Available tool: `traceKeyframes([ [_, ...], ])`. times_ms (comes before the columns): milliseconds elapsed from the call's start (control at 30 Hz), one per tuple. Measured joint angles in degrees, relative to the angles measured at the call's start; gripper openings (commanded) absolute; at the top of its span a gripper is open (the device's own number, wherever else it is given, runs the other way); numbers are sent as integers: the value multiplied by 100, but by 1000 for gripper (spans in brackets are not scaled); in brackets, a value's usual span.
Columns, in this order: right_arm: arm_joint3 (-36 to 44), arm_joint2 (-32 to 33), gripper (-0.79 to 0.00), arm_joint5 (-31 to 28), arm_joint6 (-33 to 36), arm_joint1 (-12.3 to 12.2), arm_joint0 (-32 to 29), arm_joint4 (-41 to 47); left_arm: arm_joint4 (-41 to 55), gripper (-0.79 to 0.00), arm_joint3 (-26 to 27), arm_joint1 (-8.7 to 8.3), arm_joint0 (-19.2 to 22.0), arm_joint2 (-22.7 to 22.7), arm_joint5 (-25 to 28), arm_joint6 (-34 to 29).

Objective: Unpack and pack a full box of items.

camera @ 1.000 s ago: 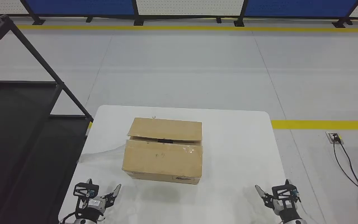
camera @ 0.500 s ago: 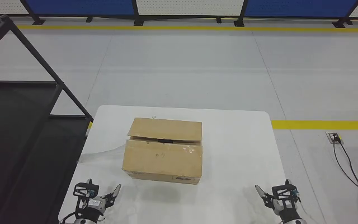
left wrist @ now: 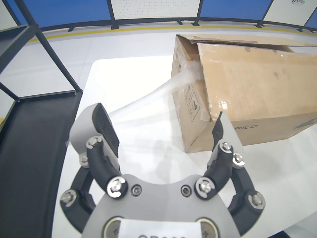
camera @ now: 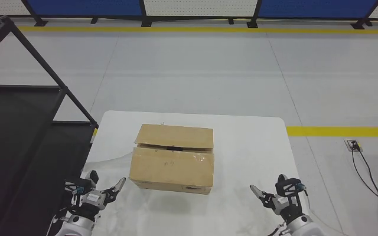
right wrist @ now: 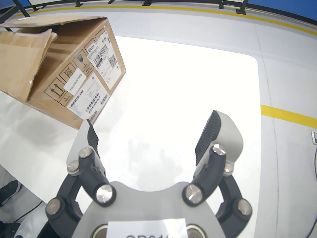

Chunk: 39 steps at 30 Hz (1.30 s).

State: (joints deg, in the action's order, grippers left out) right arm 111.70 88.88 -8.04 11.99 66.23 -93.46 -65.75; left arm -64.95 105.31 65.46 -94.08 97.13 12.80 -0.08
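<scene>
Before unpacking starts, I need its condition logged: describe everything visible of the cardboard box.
The cardboard box is plain brown, rectangular, resting flat on the white table. Its top flaps are folded over but loose, with a ragged edge and gaps. One end carries printed labels and handling symbols; clear plastic trails from the other end onto the table.
</scene>
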Motion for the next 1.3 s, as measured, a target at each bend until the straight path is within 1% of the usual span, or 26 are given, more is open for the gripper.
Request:
traceKeyframes([
  [300, -5, 5, 0, -1, -38, 0, -8, -14, -5, 0, 1, 0, -2, -3, -3, -2],
  [367, -49, -3, 0, -62, -126, 12, 1, 186, 33, 0, -53, 7, 94, -45, -45, -59],
  [400, -111, 14, 0, -203, -145, 15, 53, 442, 111, 0, -116, 17, 221, -86, -145, -115],
  [500, -212, -67, 0, -428, -83, 27, 295, 846, 286, 0, -237, 44, 540, -201, -377, -231],
  [600, -363, -252, 0, -784, 58, 48, 675, 1423, 680, 0, -360, 65, 845, -243, -458, -412],
  [733, -770, -509, 0, -1211, 572, 80, 1366, 2522, 1022, 0, -543, 79, 1159, -216, -567, -593],
  [833, -1075, -671, 0, -1281, 1089, 88, 1849, 3066, 1345, 0, -662, 80, 1273, -166, -518, -827],
  [900, -1104, -698, 0, -1283, 1298, 83, 1935, 2984, 1360, 0, -669, 75, 1279, -147, -484, -897],
  [1167, -1092, -700, 0, -1296, 1188, 85, 1916, 2956, 1345, 0, -666, 75, 1276, -151, -492, -884],
  [1233, -1198, -763, 0, -1463, 1096, 103, 1946, 3236, 1371, 0, -693, 83, 1315, -194, -530, -886],
  [1300, -1408, -850, 0, -1573, 1123, 118, 2118, 3579, 1406, 0, -728, 88, 1399, -242, -543, -938],
])
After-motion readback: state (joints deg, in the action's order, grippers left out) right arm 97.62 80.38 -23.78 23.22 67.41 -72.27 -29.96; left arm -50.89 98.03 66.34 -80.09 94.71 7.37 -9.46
